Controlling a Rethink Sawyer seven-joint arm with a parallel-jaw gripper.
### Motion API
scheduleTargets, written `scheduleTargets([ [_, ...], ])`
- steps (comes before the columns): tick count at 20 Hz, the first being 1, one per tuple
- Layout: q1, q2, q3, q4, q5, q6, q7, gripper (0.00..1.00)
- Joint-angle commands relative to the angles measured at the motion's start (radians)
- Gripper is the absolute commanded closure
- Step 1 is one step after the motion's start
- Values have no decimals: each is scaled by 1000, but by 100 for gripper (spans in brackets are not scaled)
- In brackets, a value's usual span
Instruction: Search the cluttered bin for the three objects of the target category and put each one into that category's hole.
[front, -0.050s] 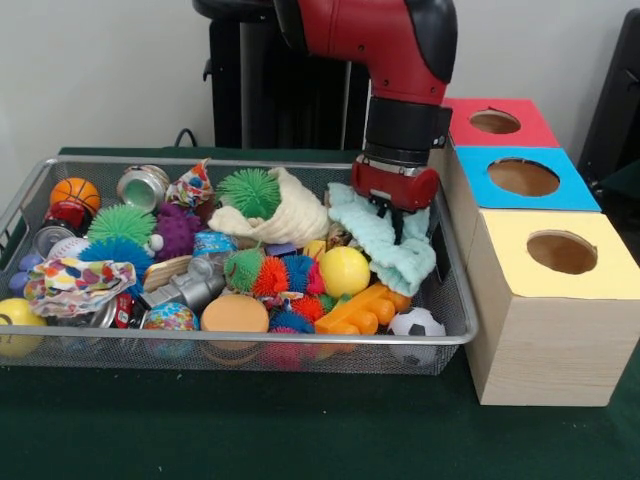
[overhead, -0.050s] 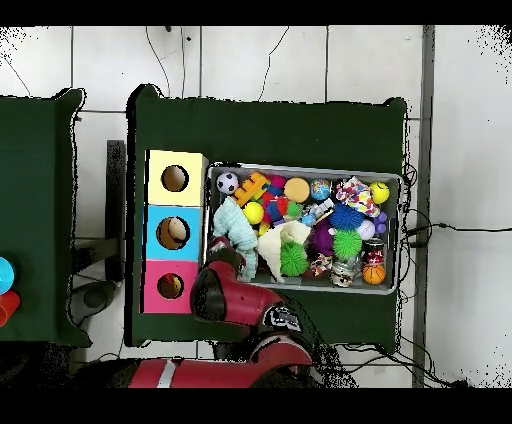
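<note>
My pincer's grip: I can't tell.
Mint cloth (front, -0.050s: 390, 240): soft, light, floppy; I'd pinch a bunched fold.

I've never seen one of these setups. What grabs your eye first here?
The big red arm reaching down from above into a wire basket crammed with bright toys, its gripper right over a pale green cloth at the end nearest the boxes. Beside the basket stands a row of three wooden boxes with round holes on top, coloured yellow, blue and red.
</note>
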Motion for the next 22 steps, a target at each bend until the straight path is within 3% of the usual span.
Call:
scheduleTargets([
  [1, -54, -129, -83, 13, -34, 256, -18, 100],
  [7, -191, -275, -74, 17, -213, 429, -121, 100],
  [11, -267, -314, -32, -1, -308, 499, -143, 100],
  [22, -287, -357, -19, -6, -424, 503, -56, 100],
])
